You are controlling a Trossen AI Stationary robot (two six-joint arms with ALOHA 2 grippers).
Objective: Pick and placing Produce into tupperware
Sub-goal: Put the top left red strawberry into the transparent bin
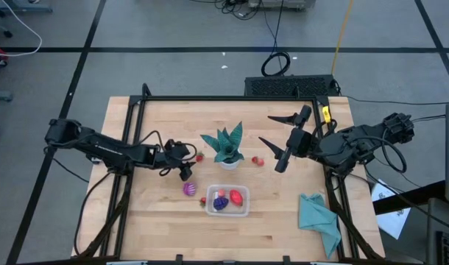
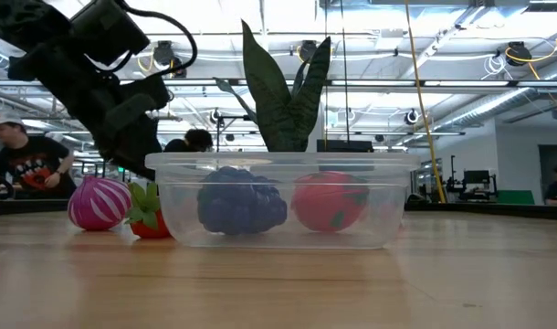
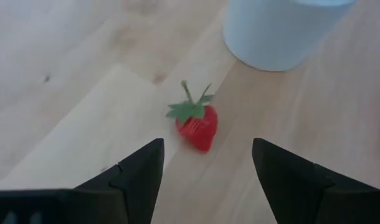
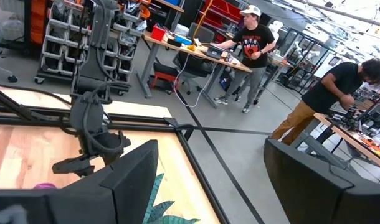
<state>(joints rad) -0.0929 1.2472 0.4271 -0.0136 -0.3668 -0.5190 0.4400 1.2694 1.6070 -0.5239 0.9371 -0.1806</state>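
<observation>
Low view, nearest item: clear tupperware [image 2: 278, 201] on the wooden table [image 2: 278, 288], holding a dark purple piece [image 2: 242, 201] and a larger red piece [image 2: 330, 202]. Beside its wall, outside: one strawberry [image 2: 148, 219], then a pink-purple ball [image 2: 98, 203]. Behind: the teal spiky plant [image 1: 225, 143] in a white pot [image 3: 278, 31]. Left gripper [image 3: 207, 167]: fingers apart, empty, low over a second strawberry [image 3: 197, 123] lying loose on the wood near the pot. A third strawberry [image 1: 257, 160] lies on the pot's other side. Right gripper [image 1: 277, 141]: jaws spread wide, empty, raised over the table's right part. Teal cloth [image 1: 318, 217] at the right front corner. Far background: people [image 4: 253, 43] at workbenches
</observation>
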